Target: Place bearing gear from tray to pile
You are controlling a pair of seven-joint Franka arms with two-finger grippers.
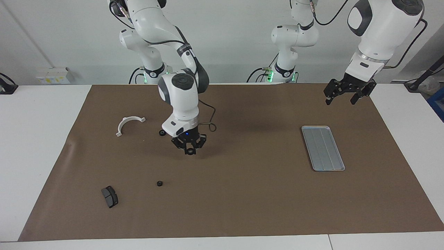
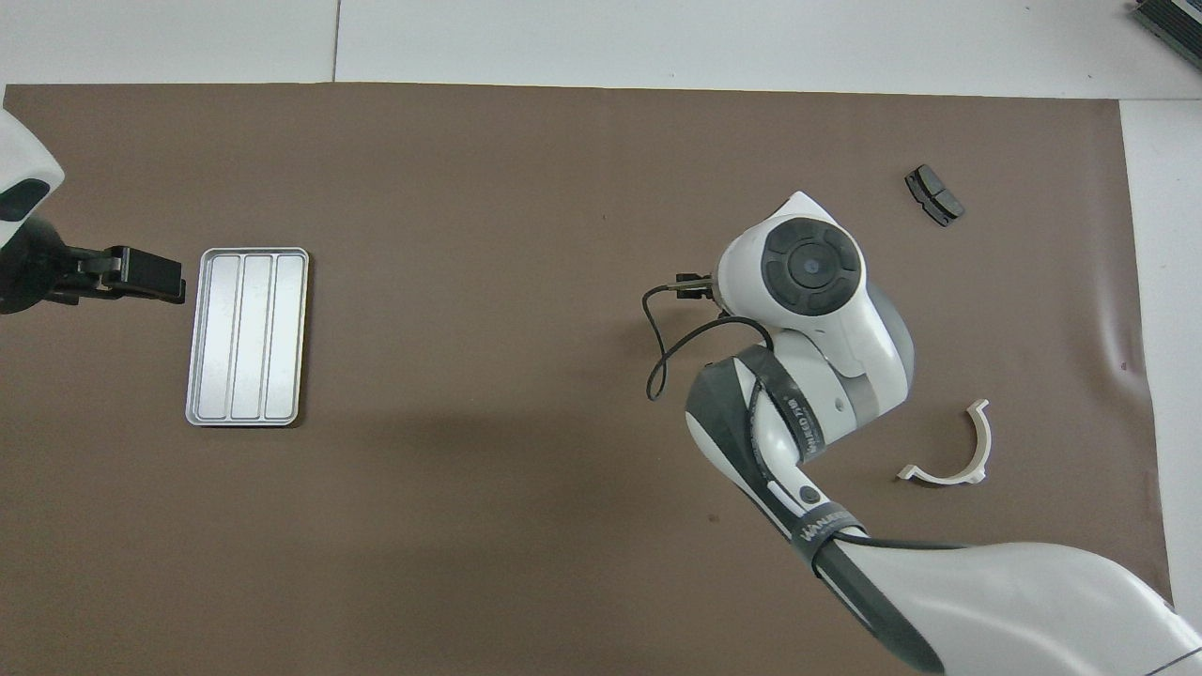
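My right gripper (image 1: pixel 189 150) hangs low over the mat among the pile's parts, shut on a small black bearing gear (image 1: pixel 189 152). In the overhead view its wrist hides the fingers and the gear. The pile holds a white half-ring bracket (image 1: pixel 129 124) (image 2: pixel 953 453), two dark pads (image 1: pixel 110 196) (image 2: pixel 933 193) and two more bearing gears (image 1: pixel 159 183) (image 1: pixel 162 132). The silver tray (image 1: pixel 322 148) (image 2: pixel 246 336) lies toward the left arm's end with nothing in it. My left gripper (image 1: pixel 341 97) (image 2: pixel 150 279) waits open in the air beside the tray.
A brown mat (image 1: pixel 242 201) covers most of the white table. A loose black cable (image 2: pixel 662 357) loops off the right wrist. The wide stretch of mat between the tray and the pile is bare.
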